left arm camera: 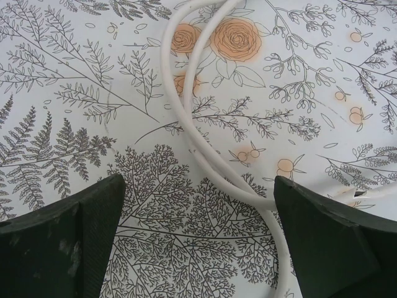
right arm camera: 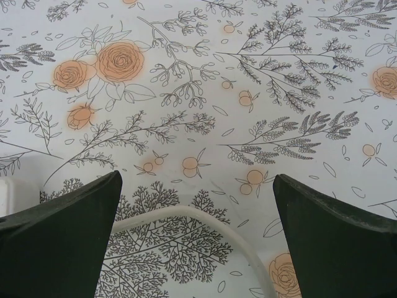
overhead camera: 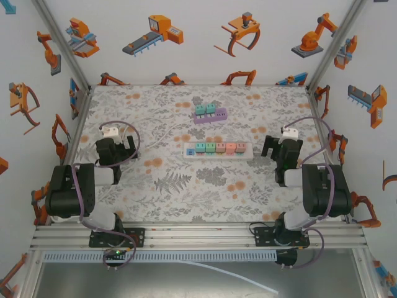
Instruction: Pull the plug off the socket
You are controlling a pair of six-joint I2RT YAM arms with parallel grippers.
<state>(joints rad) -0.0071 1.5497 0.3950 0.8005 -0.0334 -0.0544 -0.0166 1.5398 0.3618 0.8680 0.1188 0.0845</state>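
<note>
A white socket strip [overhead camera: 247, 149] lies at the table's middle with a row of several coloured plugs [overhead camera: 215, 148] seated in it. Behind it, a purple strip [overhead camera: 221, 115] carries teal plugs [overhead camera: 206, 109]. My left gripper [overhead camera: 115, 148] [left arm camera: 198, 186] hovers open well left of the white strip, over bare floral cloth. My right gripper [overhead camera: 279, 149] [right arm camera: 196, 180] is open just right of the strip's end, with nothing between its fingers. A white block edge [right arm camera: 13, 195] shows at the left border of the right wrist view.
A pale cable [left arm camera: 189, 124] loops across the cloth under the left gripper, and another pale cable [right arm camera: 205, 217] curves under the right one. Aluminium frame rails [overhead camera: 198, 236] run along the near edge. Printed walls enclose the table.
</note>
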